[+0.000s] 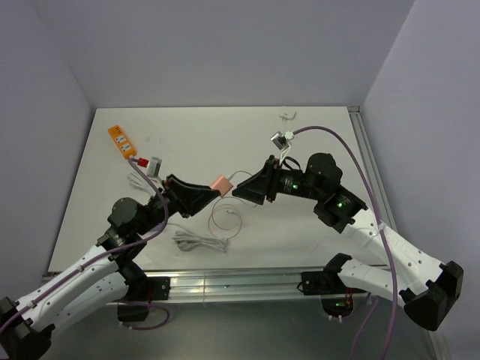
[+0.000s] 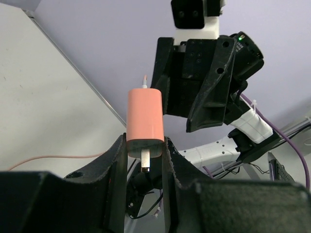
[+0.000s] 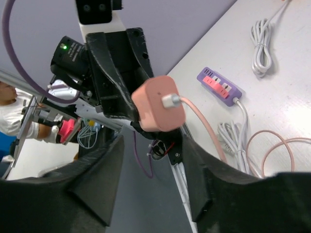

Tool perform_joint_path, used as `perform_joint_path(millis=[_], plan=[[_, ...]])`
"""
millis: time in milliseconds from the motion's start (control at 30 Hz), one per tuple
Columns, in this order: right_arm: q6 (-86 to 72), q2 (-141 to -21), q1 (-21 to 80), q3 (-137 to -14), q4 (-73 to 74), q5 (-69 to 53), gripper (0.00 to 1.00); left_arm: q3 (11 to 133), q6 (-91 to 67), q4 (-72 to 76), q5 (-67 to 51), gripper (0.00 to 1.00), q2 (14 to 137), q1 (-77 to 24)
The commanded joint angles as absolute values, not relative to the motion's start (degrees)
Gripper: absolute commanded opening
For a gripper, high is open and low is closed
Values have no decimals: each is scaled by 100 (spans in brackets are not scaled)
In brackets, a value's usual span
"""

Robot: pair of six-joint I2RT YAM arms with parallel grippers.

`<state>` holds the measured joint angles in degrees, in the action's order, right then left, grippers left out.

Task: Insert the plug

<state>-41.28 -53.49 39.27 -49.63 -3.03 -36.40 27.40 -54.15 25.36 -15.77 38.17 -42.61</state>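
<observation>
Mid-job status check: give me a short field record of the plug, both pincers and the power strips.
plug: salmon-pink, held in the air, not inserted
left pincer: shut on the plug at its prong end
right pincer: open, facing the plug's cord end, not gripping
cord: pale pink, runs from the plug down to loops on the table
lilac power strip: lying on the table
orange power strip: far left of the table
</observation>
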Motion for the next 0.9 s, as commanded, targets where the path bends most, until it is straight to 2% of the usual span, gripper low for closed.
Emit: perform_joint_path(millis=[0,100,267,500,667,867], plan=[[-4254,-5326,4025,-4931,-484,-3446,61,2997,-5335,2663,-1371,1,3604,-4254],[-4332,-5396,4131,-4904,-562,-3376,74,2997,-5335,2663,-1266,0,3525,-4245],[-4605,-5423,4350,-4790,-1053,-3200,80,2962,-5440,2865,-1195,1,3480,-4245],[-4843,-5318,4430,-4702,-1906,-2883,80,2927,-5634,3181,-1458,1,3683,-4245],[-4746,-5466,4430,-4966,-1617,-2768,75,2857,-5748,3252,-1529,1,3648,-4245],[-4799,-5642,4430,-4957,-1925,-2725,73,2813,-5879,3401,-1626,1,3612,-4245]])
